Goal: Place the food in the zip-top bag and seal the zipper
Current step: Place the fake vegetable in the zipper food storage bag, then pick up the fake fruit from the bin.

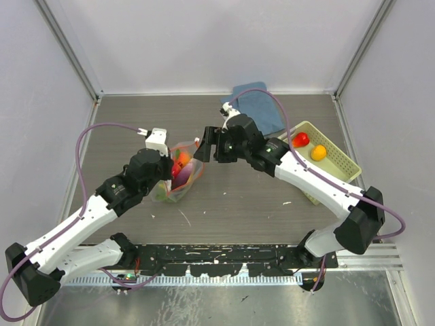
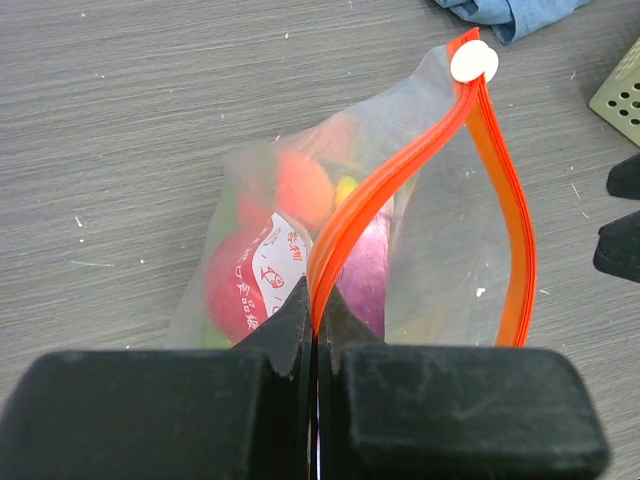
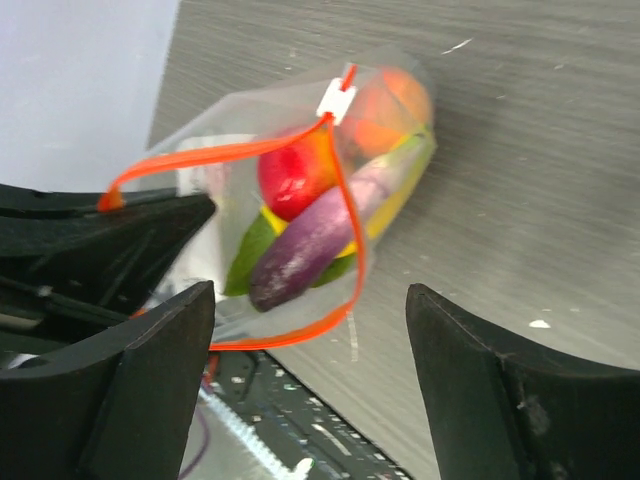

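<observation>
- The left claw (image 2: 316,330) was clamped shut on the thin orange-red zipper strip (image 2: 400,165) of the clear, crinkly plastic zip-top bag (image 2: 440,230). It held that lip up off the grey wood-grain counter (image 1: 238,197), left of centre.
- The right claw (image 3: 310,300) had its jaws wide apart, facing the bag's mouth and gripping nothing.
- The mouth gaped, its two strips bowed apart, and the small white slider tab (image 2: 473,62) sat at the far end.
- Inside the bag lay a dark purple toy eggplant (image 3: 310,245), a red round fruit (image 3: 290,175), something orange and a bit of green.
- A second red round fruit (image 1: 300,139) and an orange one (image 1: 318,152) sat in the pale yellow-green slatted basket (image 1: 340,166) on the right, so packing looked unfinished.
- To do the step well, the left claw's pinch should hold the lip high and steady. The right claw should bring one fruit at a time and release it between the strips, not onto them.
- For sealing, the left grip would serve as the anchor while the slider was drawn toward it. From these views, whether the tab sat squarely on both tracks was hard to tell.
</observation>
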You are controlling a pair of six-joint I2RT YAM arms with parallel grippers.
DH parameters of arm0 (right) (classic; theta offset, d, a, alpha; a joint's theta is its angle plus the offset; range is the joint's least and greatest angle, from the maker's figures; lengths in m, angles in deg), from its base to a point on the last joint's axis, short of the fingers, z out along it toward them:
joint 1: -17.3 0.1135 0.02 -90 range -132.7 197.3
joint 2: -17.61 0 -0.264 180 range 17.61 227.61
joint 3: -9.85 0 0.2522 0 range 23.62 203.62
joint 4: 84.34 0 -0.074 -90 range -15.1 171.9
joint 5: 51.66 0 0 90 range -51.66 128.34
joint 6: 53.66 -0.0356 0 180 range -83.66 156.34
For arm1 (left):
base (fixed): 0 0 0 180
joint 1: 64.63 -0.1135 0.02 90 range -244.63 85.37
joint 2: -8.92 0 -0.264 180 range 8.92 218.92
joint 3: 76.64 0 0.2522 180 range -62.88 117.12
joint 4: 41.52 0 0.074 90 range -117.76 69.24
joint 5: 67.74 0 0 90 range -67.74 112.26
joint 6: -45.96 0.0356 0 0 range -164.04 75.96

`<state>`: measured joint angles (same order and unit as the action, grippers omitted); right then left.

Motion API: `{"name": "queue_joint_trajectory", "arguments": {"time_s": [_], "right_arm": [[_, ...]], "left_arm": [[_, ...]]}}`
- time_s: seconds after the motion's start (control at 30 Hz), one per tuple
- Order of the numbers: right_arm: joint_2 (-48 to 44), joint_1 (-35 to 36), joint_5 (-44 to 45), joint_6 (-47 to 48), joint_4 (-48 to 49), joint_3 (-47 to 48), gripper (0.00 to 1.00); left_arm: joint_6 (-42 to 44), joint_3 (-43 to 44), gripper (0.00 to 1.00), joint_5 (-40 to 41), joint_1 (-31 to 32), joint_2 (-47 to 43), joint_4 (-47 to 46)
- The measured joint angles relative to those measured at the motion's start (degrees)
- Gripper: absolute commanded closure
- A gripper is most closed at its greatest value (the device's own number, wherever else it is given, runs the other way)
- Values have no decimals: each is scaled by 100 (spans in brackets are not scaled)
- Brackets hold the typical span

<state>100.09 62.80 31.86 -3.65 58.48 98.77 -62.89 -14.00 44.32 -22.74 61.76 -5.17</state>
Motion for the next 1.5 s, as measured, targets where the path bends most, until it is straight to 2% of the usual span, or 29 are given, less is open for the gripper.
{"name": "queue_joint_trajectory", "arguments": {"time_s": [0.27, 0.43, 0.57, 0.73, 1.13, 1.27, 1.5], "right_arm": [[-203, -422, 824, 1054, -291, -317, 8], [-868, -1246, 1394, 1547, -105, -1067, 7], [-1176, -2122, 1484, 1777, 142, -1412, 7], [-1049, -3206, 1252, 1878, 540, -1574, 7], [17, -4863, -13, 1928, 1340, -1969, 7], [450, -5145, -376, 1926, 1613, -2022, 7], [1095, -5187, -946, 1915, 1947, -2063, 9]], "left_arm": [[2, 0, 100, 133, 0, -61, 37], [7, 26, 100, 339, 0, -22, 59], [68, 70, 100, 557, 0, 59, 35], [310, 72, 100, 717, -101, 83, -26], [887, 195, 100, 560, -457, 417, -402], [927, 361, 100, 446, -490, 568, -393], [750, 693, 100, 254, -490, 758, -122]]}}
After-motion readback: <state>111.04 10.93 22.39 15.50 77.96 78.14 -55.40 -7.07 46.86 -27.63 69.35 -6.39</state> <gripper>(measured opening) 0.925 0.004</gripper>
